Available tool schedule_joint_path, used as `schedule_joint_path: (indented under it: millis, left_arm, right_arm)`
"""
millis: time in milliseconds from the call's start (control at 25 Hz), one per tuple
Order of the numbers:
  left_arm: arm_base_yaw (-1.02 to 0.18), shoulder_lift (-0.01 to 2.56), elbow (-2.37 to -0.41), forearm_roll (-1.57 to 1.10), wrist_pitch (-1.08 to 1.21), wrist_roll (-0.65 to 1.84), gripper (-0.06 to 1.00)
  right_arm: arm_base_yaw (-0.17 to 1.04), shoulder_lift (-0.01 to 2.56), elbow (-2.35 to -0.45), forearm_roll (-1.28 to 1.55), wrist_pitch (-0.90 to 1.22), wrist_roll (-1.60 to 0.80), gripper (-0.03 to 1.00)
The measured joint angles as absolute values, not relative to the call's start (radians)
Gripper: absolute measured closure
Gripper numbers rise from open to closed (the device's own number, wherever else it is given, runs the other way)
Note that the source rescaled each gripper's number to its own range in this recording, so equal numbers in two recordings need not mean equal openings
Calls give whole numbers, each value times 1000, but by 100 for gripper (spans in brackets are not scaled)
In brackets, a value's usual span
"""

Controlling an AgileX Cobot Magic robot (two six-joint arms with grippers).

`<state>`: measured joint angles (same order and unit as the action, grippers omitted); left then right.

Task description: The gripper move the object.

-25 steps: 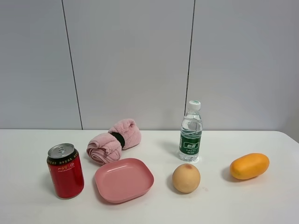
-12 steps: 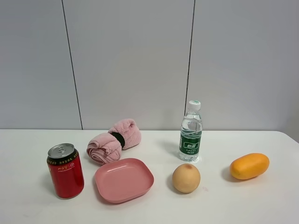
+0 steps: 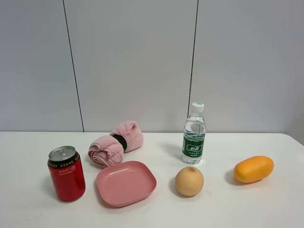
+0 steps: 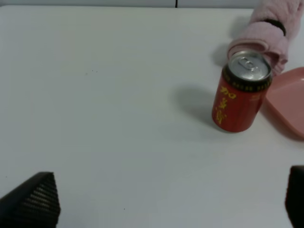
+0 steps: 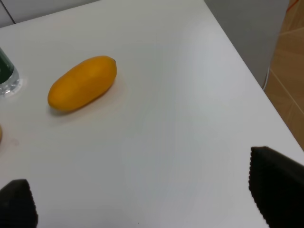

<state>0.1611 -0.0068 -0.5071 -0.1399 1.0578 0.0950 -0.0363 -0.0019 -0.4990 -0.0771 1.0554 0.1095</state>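
Observation:
The red drink can [image 3: 66, 174] with a silver top stands upright at the front left of the white table, next to a pink plate. It also shows in the left wrist view [image 4: 241, 91]. My left gripper [image 4: 168, 204] is open, well short of the can, with only its black fingertips [image 4: 33, 202] showing. My right gripper [image 5: 142, 202] is open over bare table near the right edge, its fingertips [image 5: 278, 183] wide apart. Neither gripper shows in the exterior high view.
A pink plate [image 3: 126, 183], a rolled pink towel [image 3: 116, 142], a clear green-labelled water bottle [image 3: 194, 135], a peach [image 3: 189, 181] and an orange mango [image 3: 253, 168] stand on the table. The table's right edge [image 5: 247, 71] drops off near the mango [image 5: 82, 83].

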Motion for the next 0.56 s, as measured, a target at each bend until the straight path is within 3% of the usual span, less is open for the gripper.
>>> schedule_joint_path:
  millis: [560]
  left_arm:
    - [161, -7, -507, -140, 1058, 95, -6]
  right_arm:
    - [-36, -2, -499, -77, 1055, 110, 25]
